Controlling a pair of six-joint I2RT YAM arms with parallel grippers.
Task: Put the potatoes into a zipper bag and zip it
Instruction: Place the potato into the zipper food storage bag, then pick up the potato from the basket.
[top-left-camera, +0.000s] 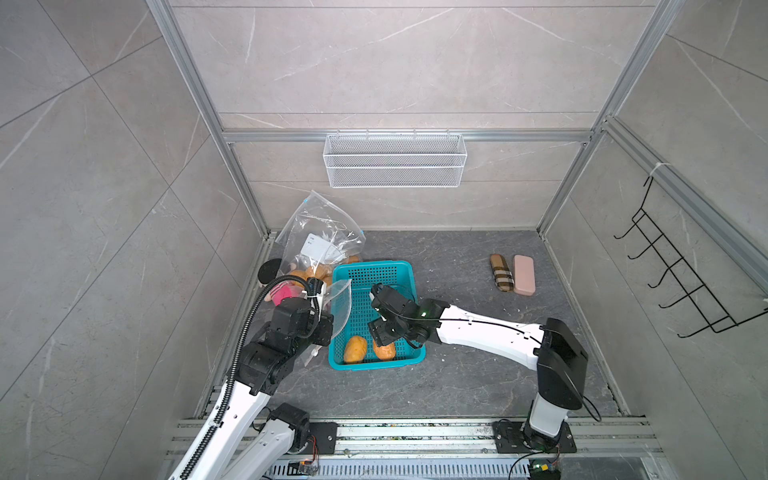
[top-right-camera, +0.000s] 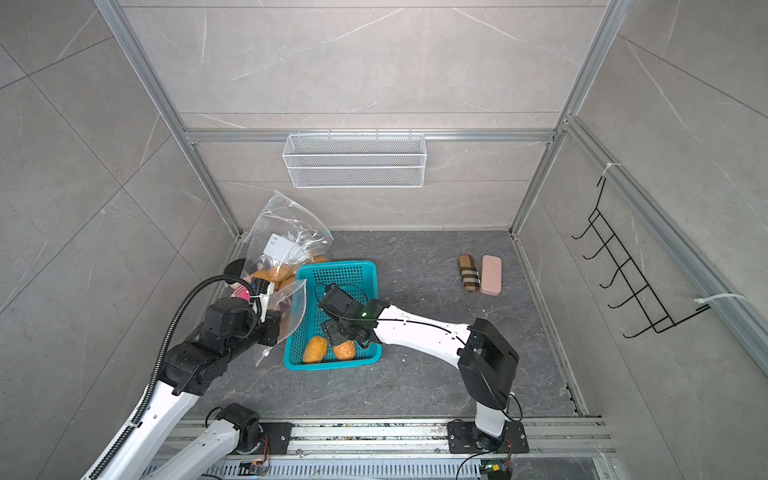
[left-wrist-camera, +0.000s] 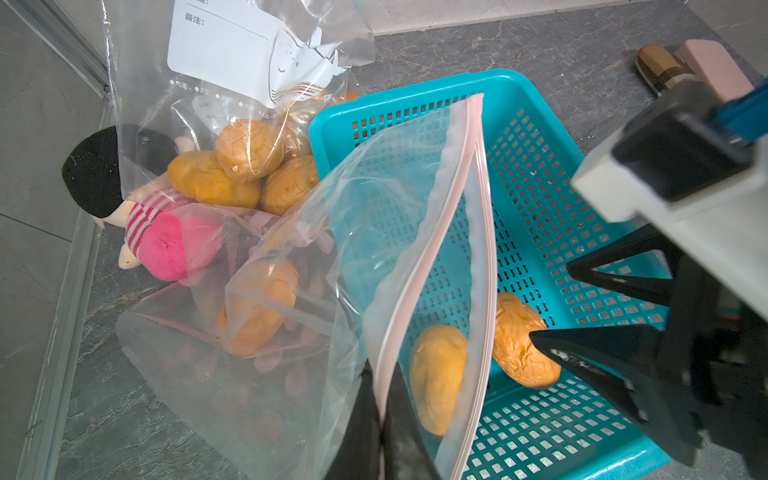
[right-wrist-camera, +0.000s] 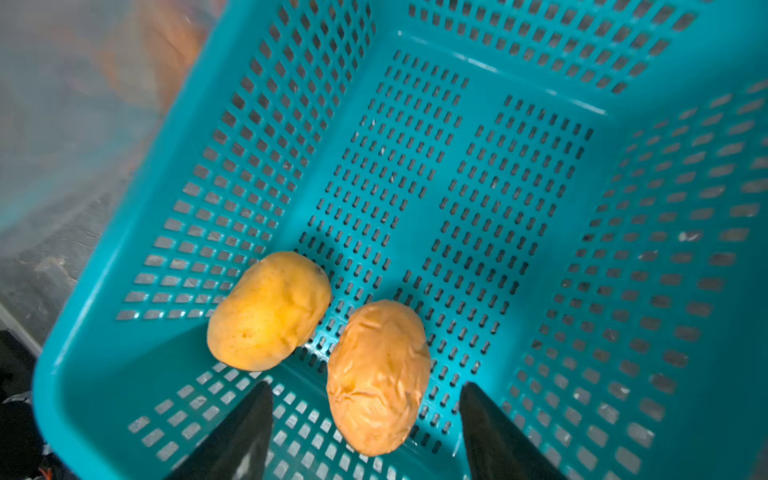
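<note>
A teal basket (top-left-camera: 374, 266) holds two potatoes: a smooth yellow one (right-wrist-camera: 268, 311) and a wrinkled orange one (right-wrist-camera: 378, 374). My right gripper (right-wrist-camera: 365, 386) hangs open just above the wrinkled potato, one finger on each side, not touching it. My left gripper (left-wrist-camera: 380, 415) is shut on the pink zip rim of a clear zipper bag (left-wrist-camera: 415, 208). The bag's mouth gapes over the basket's left edge. One potato (left-wrist-camera: 262, 303) lies inside this bag. Behind it a labelled clear bag (left-wrist-camera: 232, 83) leans on the wall with several potatoes (left-wrist-camera: 249, 145) in it.
A pink plush doll (left-wrist-camera: 166, 241) lies by the left wall between the bags. Two glasses cases, plaid (top-left-camera: 500, 272) and pink (top-left-camera: 523, 274), sit at the back right. A white wire basket (top-left-camera: 395, 160) hangs on the back wall, a black hook rack (top-left-camera: 685, 282) on the right wall.
</note>
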